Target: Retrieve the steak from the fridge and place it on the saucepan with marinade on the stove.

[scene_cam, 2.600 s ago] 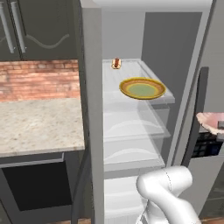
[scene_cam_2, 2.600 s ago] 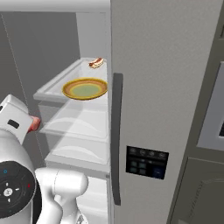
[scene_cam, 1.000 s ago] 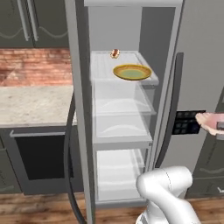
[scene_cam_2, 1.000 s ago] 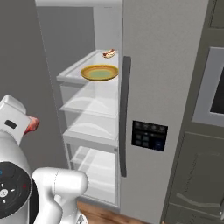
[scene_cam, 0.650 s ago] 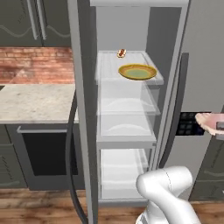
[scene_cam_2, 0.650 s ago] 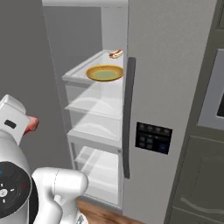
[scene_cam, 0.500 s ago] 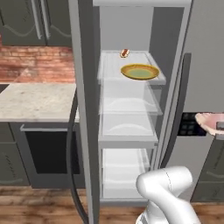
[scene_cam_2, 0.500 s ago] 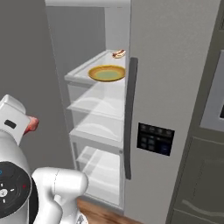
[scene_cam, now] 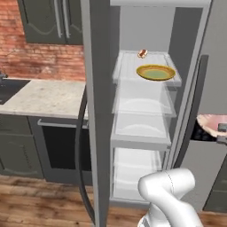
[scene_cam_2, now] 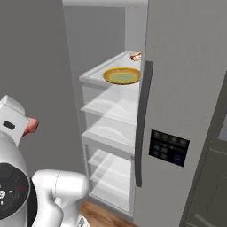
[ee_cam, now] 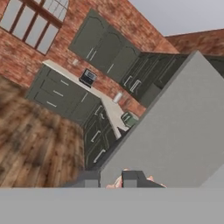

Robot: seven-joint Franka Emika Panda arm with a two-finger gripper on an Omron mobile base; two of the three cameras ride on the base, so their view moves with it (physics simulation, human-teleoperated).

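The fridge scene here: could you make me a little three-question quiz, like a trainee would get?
1. True or false: the fridge door stands open.
2. What lies on the top glass shelf besides the yellow-olive plate?
A. a tiny red-and-white item
B. a milk carton
C. a green bottle
3. Fill in: the gripper is shut on the pale pink ____, outside the fridge.

Key
1. True: the shelves show in both base views.
2. A: the tiny red-and-white item sits behind the plate.
3. steak: it shows at the right edge of the left base view, and between the finger tips in the hand view.
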